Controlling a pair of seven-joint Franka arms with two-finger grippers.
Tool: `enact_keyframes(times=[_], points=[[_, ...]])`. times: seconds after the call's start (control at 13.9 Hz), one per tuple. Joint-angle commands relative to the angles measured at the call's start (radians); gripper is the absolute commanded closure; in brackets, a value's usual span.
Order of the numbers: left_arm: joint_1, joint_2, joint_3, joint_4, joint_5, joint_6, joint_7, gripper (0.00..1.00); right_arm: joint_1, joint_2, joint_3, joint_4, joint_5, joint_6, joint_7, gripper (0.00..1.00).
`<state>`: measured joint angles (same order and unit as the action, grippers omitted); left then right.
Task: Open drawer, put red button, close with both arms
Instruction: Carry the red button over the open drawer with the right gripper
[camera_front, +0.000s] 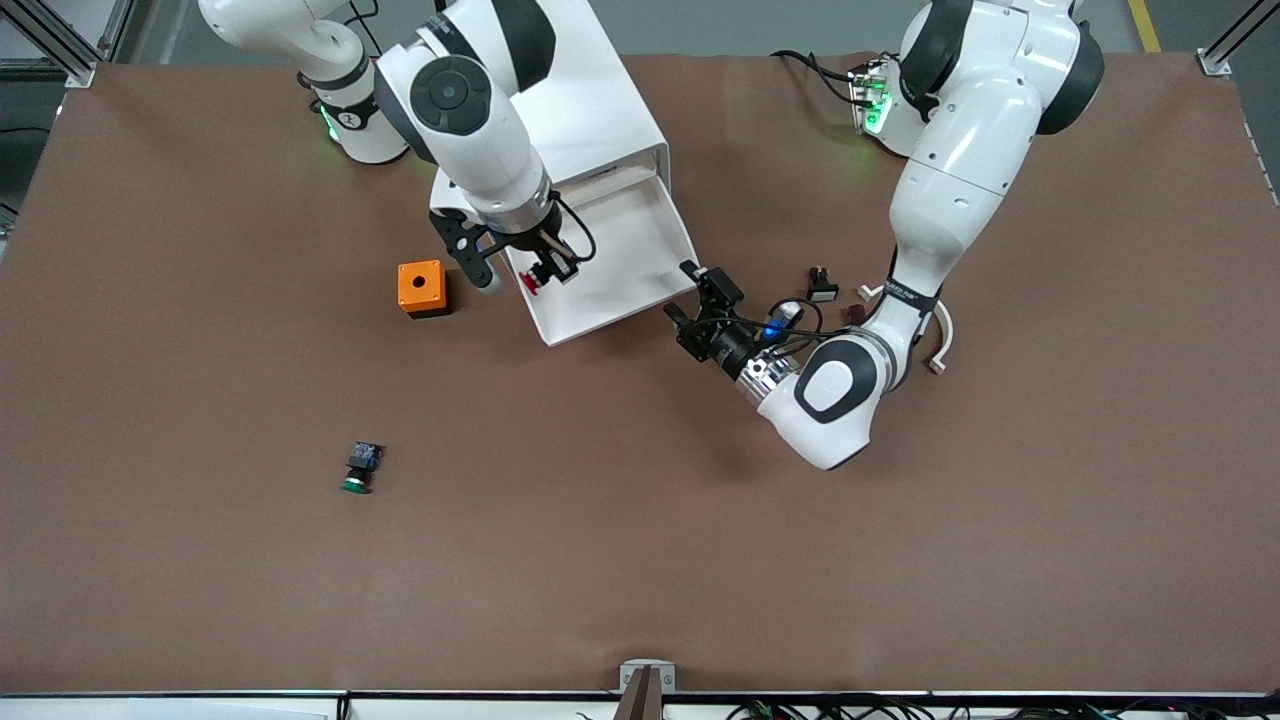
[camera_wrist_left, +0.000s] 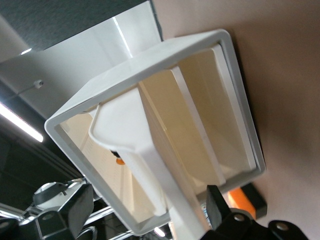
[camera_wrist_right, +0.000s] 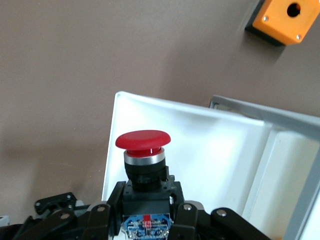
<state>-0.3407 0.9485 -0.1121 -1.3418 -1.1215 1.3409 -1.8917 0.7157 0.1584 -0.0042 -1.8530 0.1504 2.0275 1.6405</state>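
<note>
Over the open drawer (camera_front: 610, 270), right gripper (camera_front: 548, 272) fingers clamp the red button (camera_wrist_right: 143, 141); lower well inside before release. Left gripper (camera_front: 690, 300), fingers spread empty, moves at drawer front.

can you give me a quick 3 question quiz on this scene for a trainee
1. True or false: the white drawer is pulled open.
2. What does the right hand hold over the drawer? A) green button B) red button C) orange box
3. Fill in: the left hand, just off the drawer's front, has its fingers ____.

Key:
1. True.
2. B, the red button. The green button lies on the table nearer the front camera, and the orange box sits beside the drawer toward the right arm's end.
3. Open, holding nothing.
</note>
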Motion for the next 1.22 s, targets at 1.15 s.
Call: enact_keyframes(times=[1.15], points=[[-0.041, -0.122, 0.117, 0.155, 0.475, 0.315, 0.815, 0.01, 0.182, 0.153, -0.013, 0.018, -0.049, 0.148, 0.376, 1.00]])
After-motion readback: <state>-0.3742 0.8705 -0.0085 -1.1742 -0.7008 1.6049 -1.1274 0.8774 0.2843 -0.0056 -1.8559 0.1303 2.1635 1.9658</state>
